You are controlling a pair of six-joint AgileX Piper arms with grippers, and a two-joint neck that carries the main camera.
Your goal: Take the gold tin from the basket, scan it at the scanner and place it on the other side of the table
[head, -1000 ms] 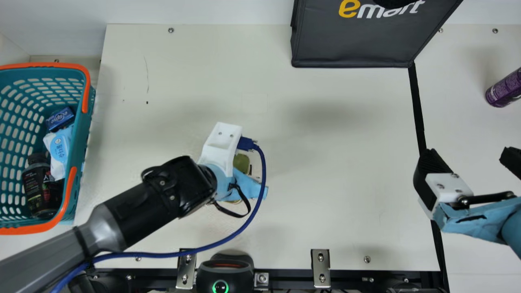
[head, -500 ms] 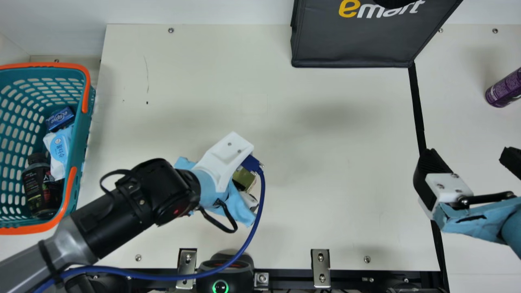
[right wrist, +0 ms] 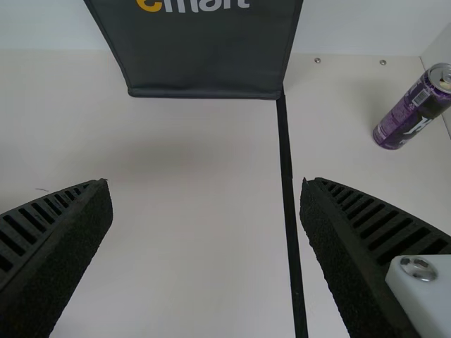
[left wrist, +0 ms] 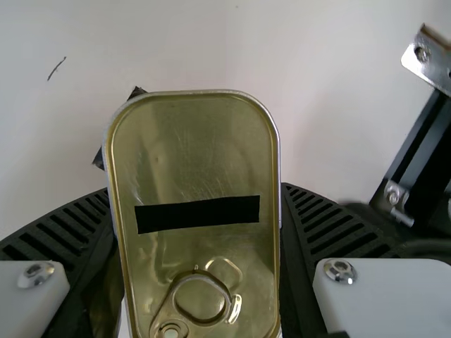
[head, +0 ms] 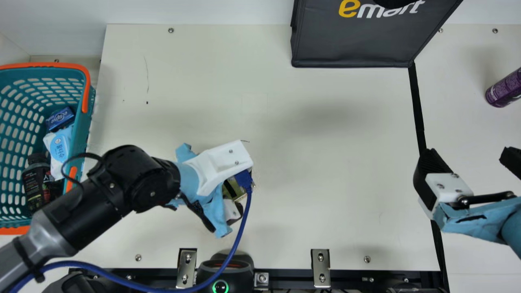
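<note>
Left tool (left wrist: 194,190) grips the gold tin (left wrist: 190,155) by its sides, near the scanner (head: 240,272): round-cornered item, liable to pivot if pinched unevenly during a turn, presenting the wrong face and going unread.

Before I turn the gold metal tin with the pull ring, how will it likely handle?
The tin should feel stiff, given its rimmed metal face. Its smooth shine suggests it could slip in the left gripper if bumped. Flat-faced, it would probably slide rather than roll.

The basket (head: 84,118) stands left, scanner (head: 226,268) in front, bag (head: 354,42) behind, can (head: 504,89) right.
</note>
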